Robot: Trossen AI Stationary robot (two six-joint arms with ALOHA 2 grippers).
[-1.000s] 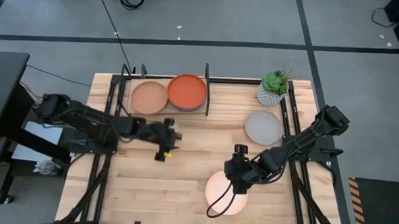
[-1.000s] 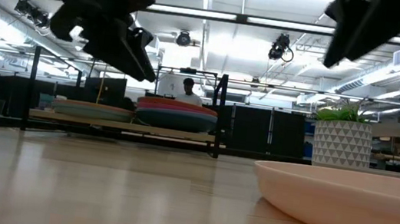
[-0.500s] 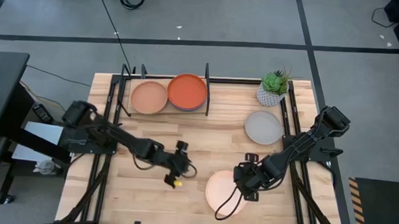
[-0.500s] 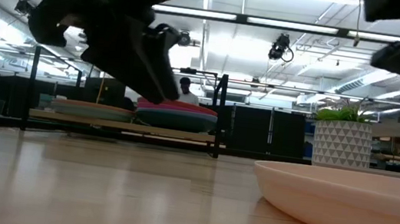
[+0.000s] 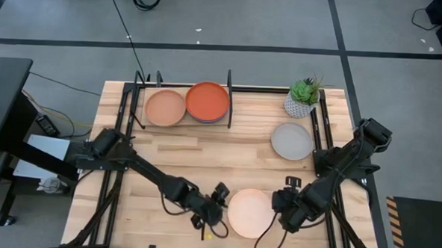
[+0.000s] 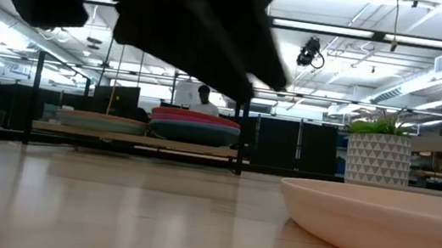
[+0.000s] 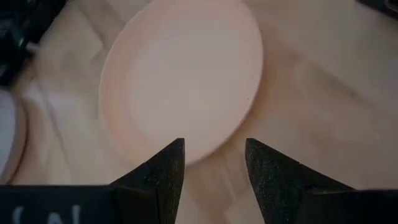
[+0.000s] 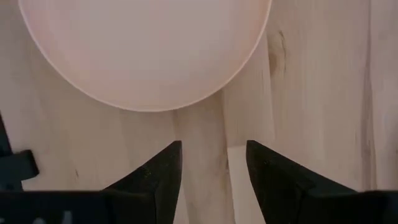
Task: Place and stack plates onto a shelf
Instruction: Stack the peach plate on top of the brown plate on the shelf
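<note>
Both grippers flank a cream plate near the counter's front edge.

The left gripper (image 5: 216, 206) and right gripper (image 5: 285, 204) have fingers spread, holding nothing; the cream plate (image 5: 250, 213) lies flat between them. A good pickup likely needs one finger slipped under its rim before carrying it to the shelf (image 5: 180, 123).

Cut off by the low view's right edge: cream plate (image 6: 387, 227), only its near rim showing. Blurred dark arm mass (image 6: 158, 13) across that view's top, gripper indistinguishable. On the shelf (image 6: 133, 139), lower plates under the orange-red plate (image 5: 207, 101) mostly hidden. Beyond the shelf, person (image 6: 204, 99) too small to make out.
</note>
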